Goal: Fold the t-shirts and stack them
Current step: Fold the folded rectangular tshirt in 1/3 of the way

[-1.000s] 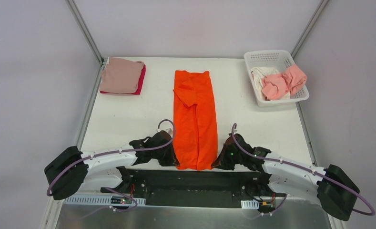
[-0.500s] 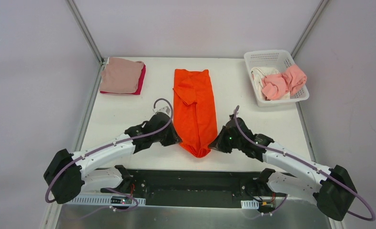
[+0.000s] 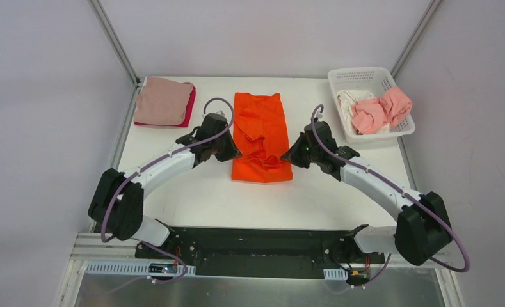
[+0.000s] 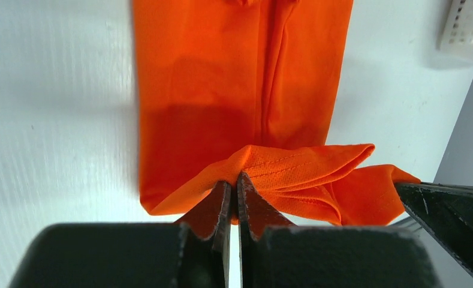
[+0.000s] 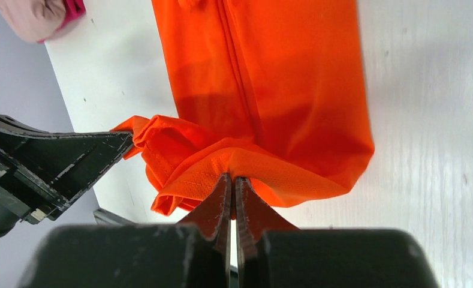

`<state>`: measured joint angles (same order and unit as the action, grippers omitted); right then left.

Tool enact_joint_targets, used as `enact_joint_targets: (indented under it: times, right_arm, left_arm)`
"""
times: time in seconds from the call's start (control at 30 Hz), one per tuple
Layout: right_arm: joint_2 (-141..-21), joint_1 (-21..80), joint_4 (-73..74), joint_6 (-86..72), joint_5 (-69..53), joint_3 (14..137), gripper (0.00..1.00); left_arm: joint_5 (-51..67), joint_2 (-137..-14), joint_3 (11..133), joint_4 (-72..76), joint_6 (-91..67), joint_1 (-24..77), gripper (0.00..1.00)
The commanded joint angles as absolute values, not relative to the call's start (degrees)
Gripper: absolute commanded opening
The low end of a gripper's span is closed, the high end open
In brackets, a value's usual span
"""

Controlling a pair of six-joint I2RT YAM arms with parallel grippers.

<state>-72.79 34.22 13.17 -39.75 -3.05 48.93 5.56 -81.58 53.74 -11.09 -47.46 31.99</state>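
Note:
The bright orange t-shirt (image 3: pixel 261 137) lies in a long folded strip at the table's middle, its near end doubled back over itself. My left gripper (image 3: pixel 232 153) is shut on the hem's left corner (image 4: pixel 264 165), held above the strip. My right gripper (image 3: pixel 289 155) is shut on the hem's right corner (image 5: pixel 240 165). The hem hangs bunched between the two grippers, above the flat part of the shirt (image 4: pixel 222 72), which also shows in the right wrist view (image 5: pixel 282 72). A folded dusty pink t-shirt (image 3: pixel 163 100) lies on a crimson one (image 3: pixel 190 106) at the far left.
A white lattice basket (image 3: pixel 365 78) at the far right holds a salmon pink t-shirt (image 3: pixel 381 109) and a white one (image 3: pixel 347 101). The table's left edge runs beside the pink stack. A metal frame post stands at each far corner.
Both grippers have carried the shirt's near hem up and away from the table's near edge toward its middle. The strip is now doubled over itself.

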Motion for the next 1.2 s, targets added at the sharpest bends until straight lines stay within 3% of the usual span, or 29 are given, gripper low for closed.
enact_joint_targets:
  times: [0.0, 0.37, 1.0, 1.13, 1.17]
  right_arm:
    - [-77.03, 30.94, 7.83, -36.49, -5.82, 54.08, 0.0]
    - [-89.95, 25.9, 3.26, -33.95, -11.19, 61.99, 0.0]
    - [-102.81, 21.74, 0.26, -33.84, -14.4, 66.88, 0.0]
    - [-105.1, 21.16, -1.14, -34.46, -15.07, 67.94, 0.0]
    - [-105.46, 21.0, -1.22, -34.61, -15.0, 68.21, 0.06]
  left_arm:
    - [8.63, -85.69, 59.66, -9.68, -43.33, 29.13, 0.0]
    - [11.56, -96.27, 68.3, -8.96, -40.4, 24.97, 0.0]
    - [13.79, -106.46, 72.73, -8.78, -40.27, 20.41, 0.0]
    - [14.48, -107.48, 73.3, -8.78, -40.41, 19.79, 0.18]
    - [14.69, -107.49, 73.3, -8.71, -40.37, 19.7, 0.23]
